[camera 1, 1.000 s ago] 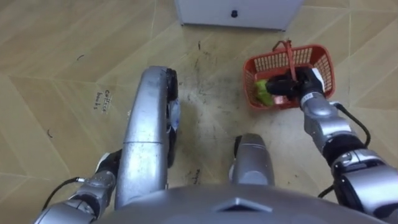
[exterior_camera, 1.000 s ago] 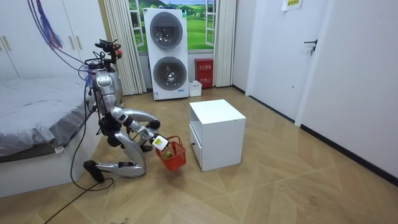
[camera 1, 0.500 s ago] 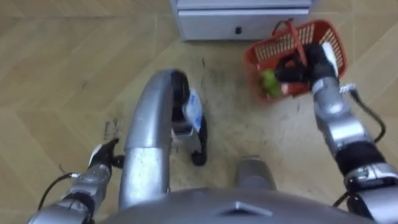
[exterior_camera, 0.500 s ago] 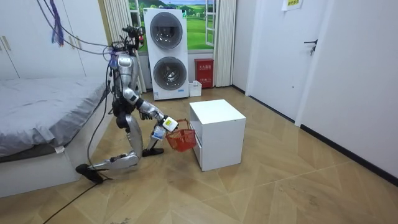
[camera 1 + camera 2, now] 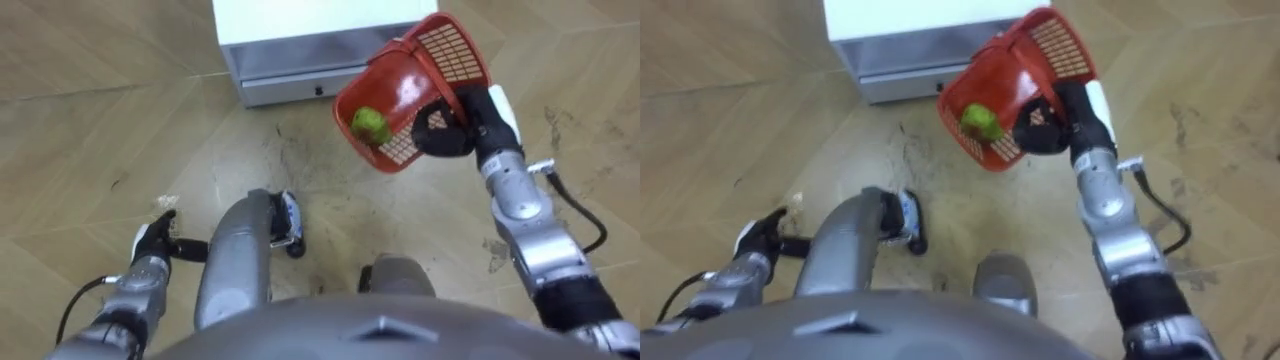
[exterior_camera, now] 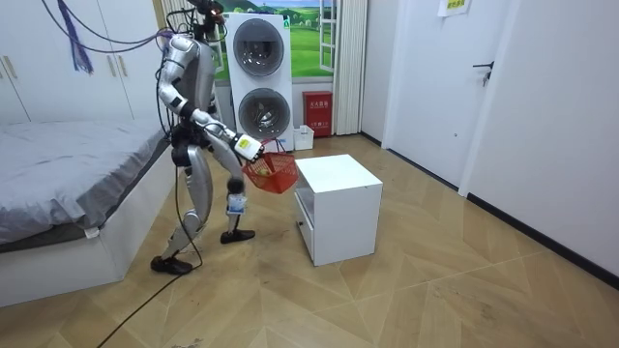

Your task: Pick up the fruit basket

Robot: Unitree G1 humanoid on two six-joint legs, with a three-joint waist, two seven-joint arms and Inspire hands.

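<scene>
Fruit basket (image 5: 402,84): the red plastic mesh basket is off the floor (image 5: 100,120), held in the air by the right robot hand (image 5: 445,136). That hand is curled tight on the near side of the basket. Whether it has the handle or the rim I cannot tell, because the dark hand covers the spot. The basket hangs steeply tilted, so the eye views look into its open top. A green fruit (image 5: 369,123) lies against the lowest wall, close to the rim.

In the room view the robot stands upright between the bed (image 6: 68,184) and a small white cabinet (image 6: 338,208). Its right arm reaches forward and holds the basket just beside the cabinet's top near corner, at about the height of the top. In the eye views the basket shows in front of the cabinet and its drawer (image 5: 290,80), and I see no contact between them.

The left robot hand (image 5: 152,240) hangs low at the robot's left side, well apart from the basket and carrying nothing. It is open, not closed.

As far as the pictures show, the pick-up is as good as done, since the basket is grasped, raised and borne by one hand alone. What seems left is to bring it level and steady. Tipped this far, the fruit could roll over the rim, and the cabinet corner is near enough to knock.
</scene>
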